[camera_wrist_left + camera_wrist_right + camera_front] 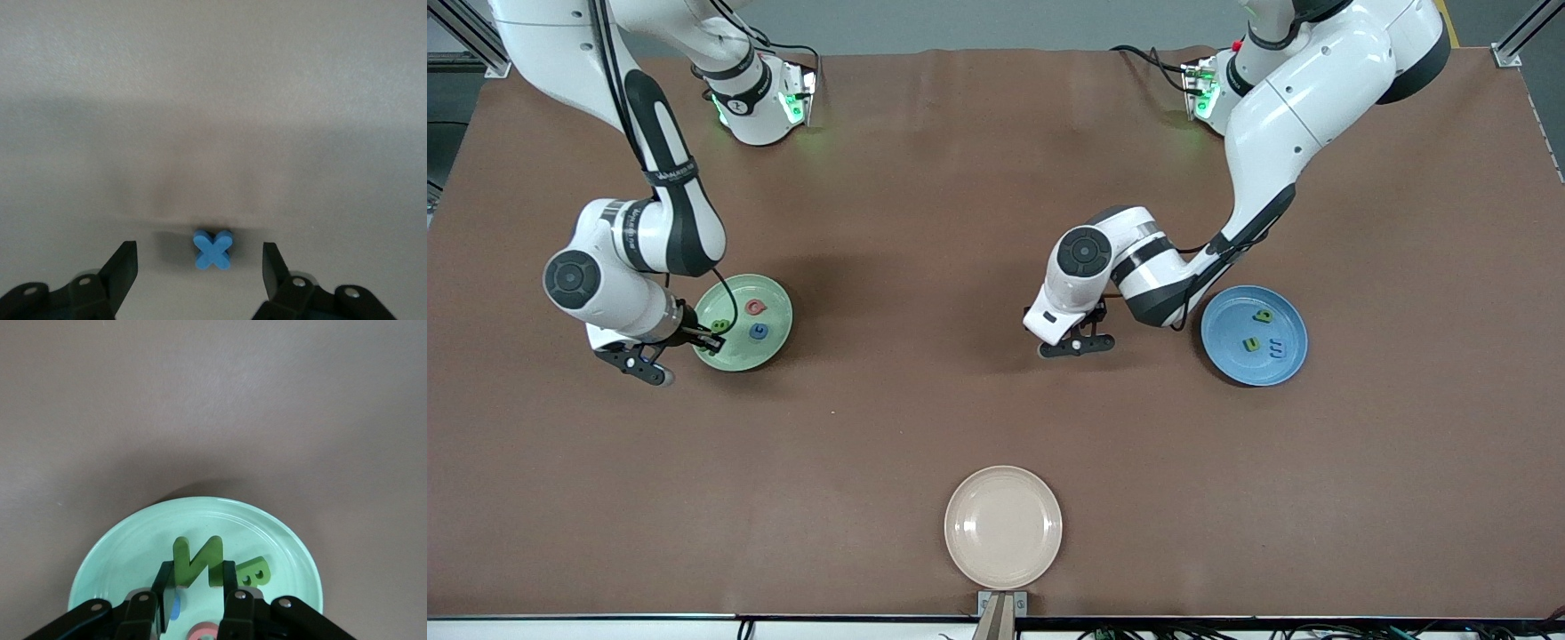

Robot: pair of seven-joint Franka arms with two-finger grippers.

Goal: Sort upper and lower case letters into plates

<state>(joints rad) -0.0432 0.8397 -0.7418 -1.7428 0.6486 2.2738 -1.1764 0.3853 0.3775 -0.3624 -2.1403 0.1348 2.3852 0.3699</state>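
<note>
Green N (197, 561) stands upright, clamped between the fingers of the right gripper (197, 585) over the pale green plate (120, 547), beside the green B (254, 573). Blue x (213, 249) lies on the table between the spread fingers of the left gripper (200, 267).

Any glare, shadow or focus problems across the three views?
Front view: even light, soft arm shadows on the brown table, green LED glow at both bases. Left wrist view: washed-out table, the blue x sharp between the open left gripper, a dim shadow band above it. Right wrist view: the green N in the right gripper is sharp over the pale green plate.
</note>
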